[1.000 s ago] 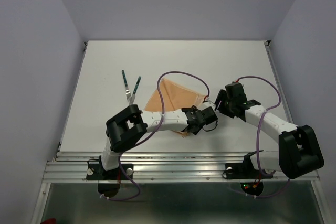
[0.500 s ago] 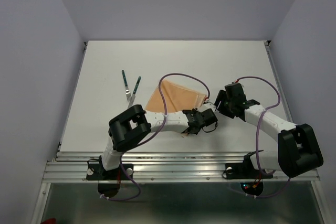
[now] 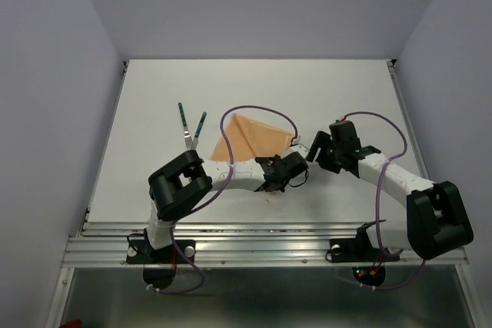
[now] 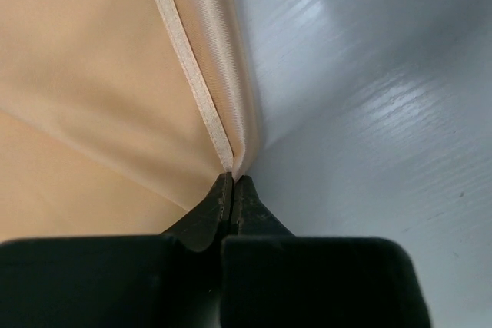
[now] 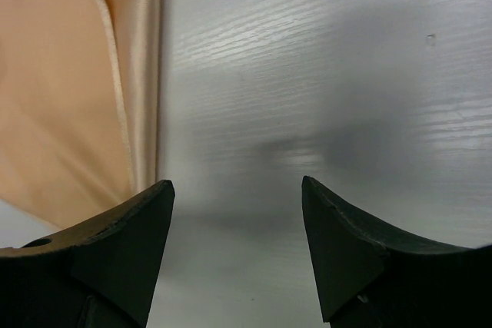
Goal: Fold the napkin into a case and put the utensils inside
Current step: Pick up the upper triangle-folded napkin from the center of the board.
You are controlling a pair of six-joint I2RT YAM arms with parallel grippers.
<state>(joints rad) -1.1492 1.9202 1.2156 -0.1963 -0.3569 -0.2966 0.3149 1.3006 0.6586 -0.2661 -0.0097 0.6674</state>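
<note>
Your left gripper (image 4: 232, 183) is pinched shut on a corner of the napkin (image 4: 92, 74), so you can lift and fold it. Your right gripper (image 5: 236, 186) is wide apart, holding nothing, just beside the napkin's edge, ready to help. The napkin lies on the table (image 3: 346, 90), with the utensils (image 3: 191, 124) waiting to its left.
</note>
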